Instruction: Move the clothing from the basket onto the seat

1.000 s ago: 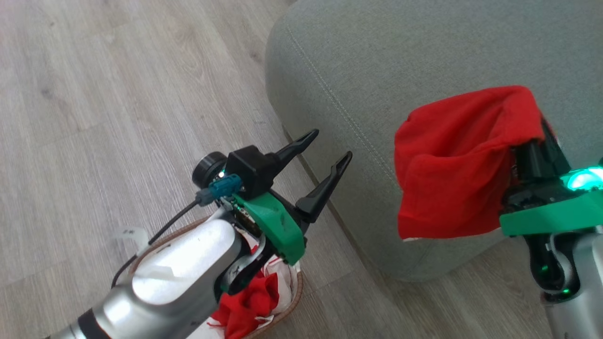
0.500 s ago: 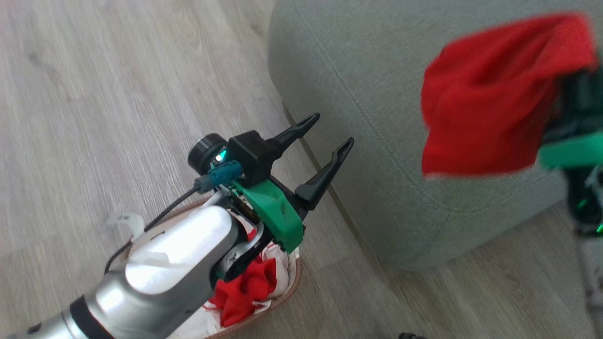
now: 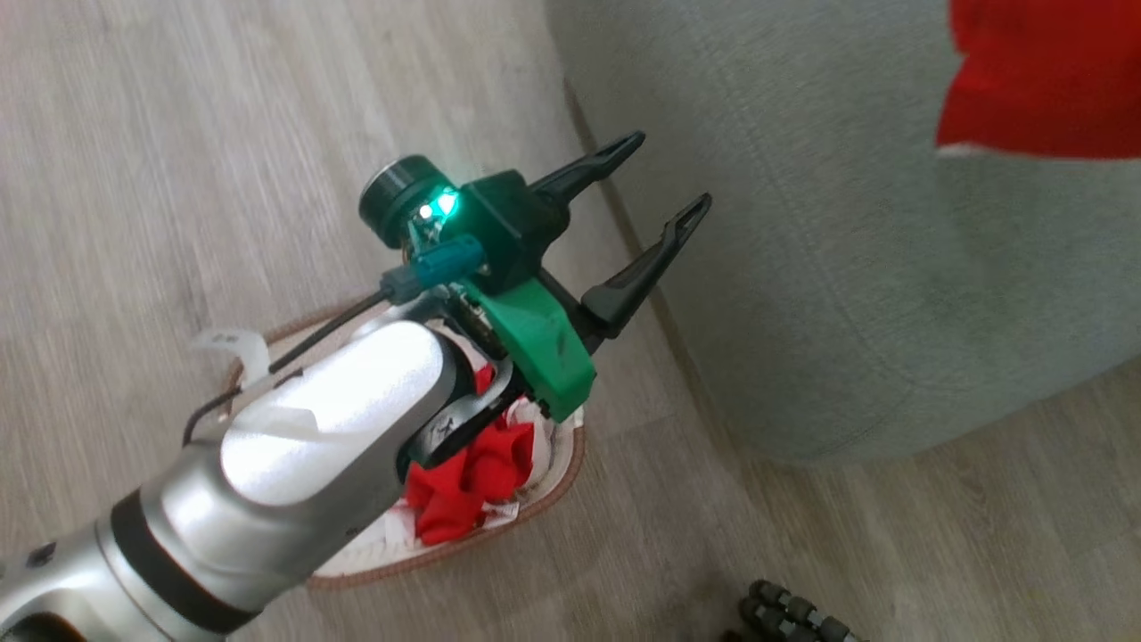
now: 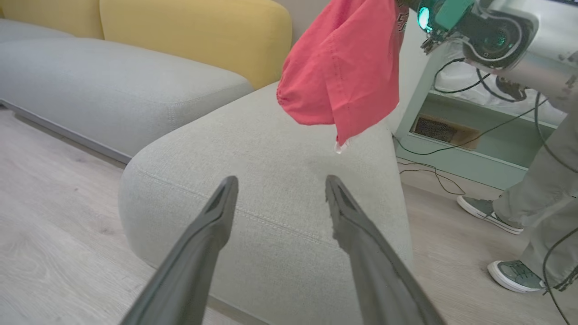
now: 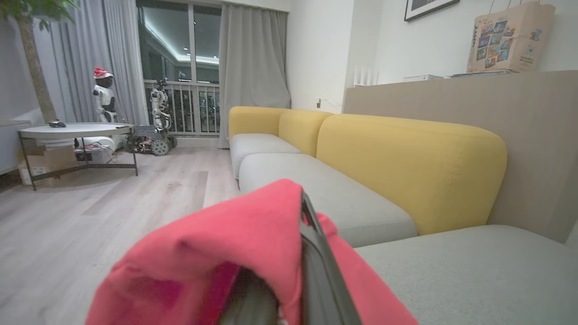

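Head view: the left gripper hangs wide open and empty above the basket, where more clothing remains. The red garment has gone from the seat's front edge to further in.

Left wrist view: it hangs over the seat's middle, well beyond those fingers.

Right wrist view: cloth buries the right gripper, which is pinching it. Release looks next.

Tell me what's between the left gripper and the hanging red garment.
Left wrist view: just bare grey seat cushion lies between the left gripper and the red garment.
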You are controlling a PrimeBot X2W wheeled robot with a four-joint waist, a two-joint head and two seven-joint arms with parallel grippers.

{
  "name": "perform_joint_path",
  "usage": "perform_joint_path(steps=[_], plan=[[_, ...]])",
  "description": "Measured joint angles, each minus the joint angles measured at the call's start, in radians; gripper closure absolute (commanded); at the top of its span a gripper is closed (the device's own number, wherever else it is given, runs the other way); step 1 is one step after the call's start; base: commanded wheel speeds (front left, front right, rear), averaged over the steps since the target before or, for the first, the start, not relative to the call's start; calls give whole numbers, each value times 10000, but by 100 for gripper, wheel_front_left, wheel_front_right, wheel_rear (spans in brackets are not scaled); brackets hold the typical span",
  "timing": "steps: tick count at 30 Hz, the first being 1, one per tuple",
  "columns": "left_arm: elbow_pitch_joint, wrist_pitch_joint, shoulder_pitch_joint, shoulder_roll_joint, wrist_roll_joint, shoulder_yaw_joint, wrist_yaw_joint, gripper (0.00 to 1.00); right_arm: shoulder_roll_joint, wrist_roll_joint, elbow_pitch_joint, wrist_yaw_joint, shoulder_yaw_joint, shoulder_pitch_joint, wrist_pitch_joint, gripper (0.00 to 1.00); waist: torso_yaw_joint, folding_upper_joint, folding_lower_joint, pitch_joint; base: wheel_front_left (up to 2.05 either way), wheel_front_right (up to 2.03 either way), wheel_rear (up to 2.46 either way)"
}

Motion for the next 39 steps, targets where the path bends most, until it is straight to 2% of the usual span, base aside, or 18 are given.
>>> perform_joint_path(steps=[4, 9, 14, 19, 28, 35, 39], plan=[[-77, 69, -288, -10, 67, -54, -88, 0, -372, -56, 907, -2, -596, -591, -295, 100, 302, 0, 0, 618, 0, 0, 0], [-132, 105, -676, -19, 174, -69, -107, 0, -393, -497, 1802, -2, -1344, -1445, -650, 100, 642, 0, 0, 1380, 0, 0, 0], [-176, 173, -995, -27, 301, -52, -163, 0, -637, -1152, 2811, -2, -1484, -2036, -748, 100, 1018, 0, 1, 2055, 0, 0, 0], [-151, 163, -1153, -23, 303, -12, -163, 0, -721, -1521, 3800, 0, -955, -2592, -692, 100, 1382, 0, 1, 2555, 0, 0, 0], [15, 44, -1185, -23, 303, 54, -165, 0, -719, -1528, 5561, 0, 96, -2911, 786, 100, 1776, 0, 0, 2779, 0, 0, 0], [102, -29, -1201, -17, 293, 84, -161, 0, -943, -428, 5731, 0, 1576, -2887, 2468, 100, 1815, 0, -2, 2512, 0, 0, 0], [136, -77, -1200, -27, 291, 84, -159, 0, -1344, 142, 5639, 0, 2040, -2850, 2619, 98, 1791, 0, -2, 2299, 0, 0, 0]])
